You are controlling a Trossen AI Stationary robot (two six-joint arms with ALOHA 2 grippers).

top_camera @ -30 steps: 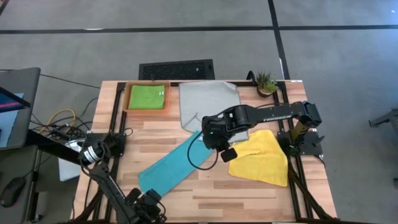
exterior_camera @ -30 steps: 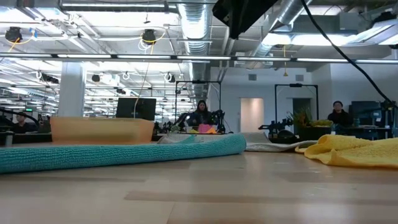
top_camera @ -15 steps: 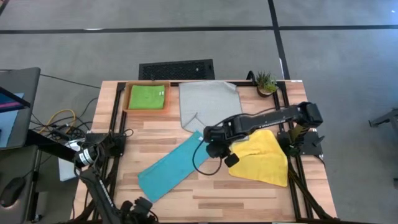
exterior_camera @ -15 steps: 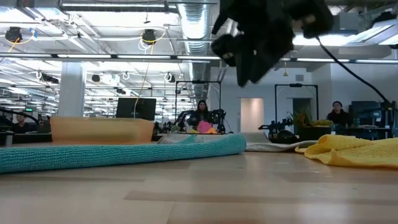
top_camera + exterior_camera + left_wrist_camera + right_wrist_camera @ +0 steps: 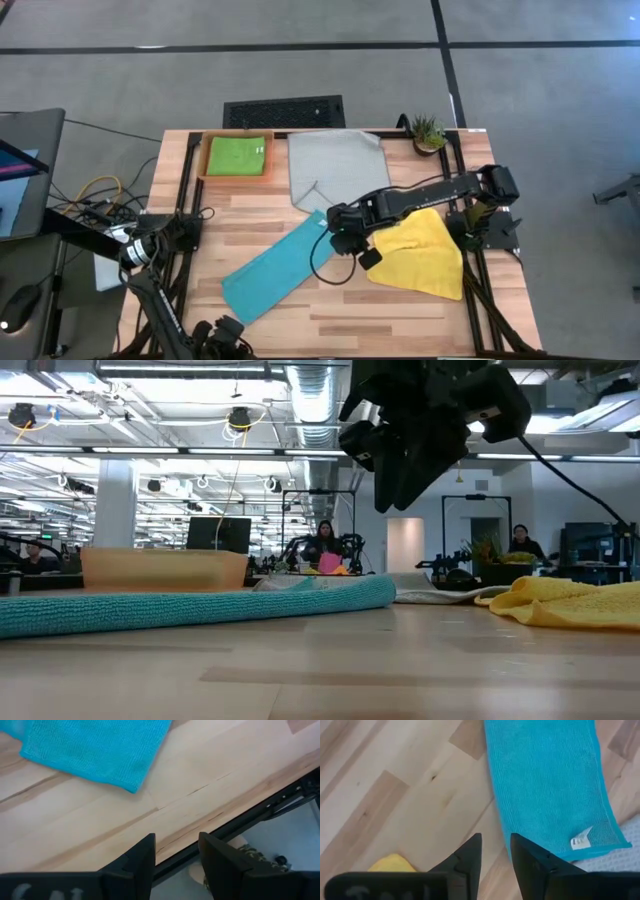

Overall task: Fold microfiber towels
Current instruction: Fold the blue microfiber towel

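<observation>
Blue towel (image 5: 276, 261) lies folded on the table (image 5: 400, 310), its far end tucked under the right gripper (image 5: 352, 243), whose narrowly parted fingers look empty; bare wood beside

Count on the table (image 5: 330, 310): four towels, namely one green towel (image 5: 237, 157), one grey towel (image 5: 335, 165), one blue towel (image 5: 275, 265) and one yellow towel (image 5: 425, 255). One orange tray (image 5: 204, 160). One potted plant (image 5: 428, 132). Two arms, each with one tool: right tool (image 5: 345, 232), left tool (image 5: 176, 851). Background persons: apparently three.
</observation>
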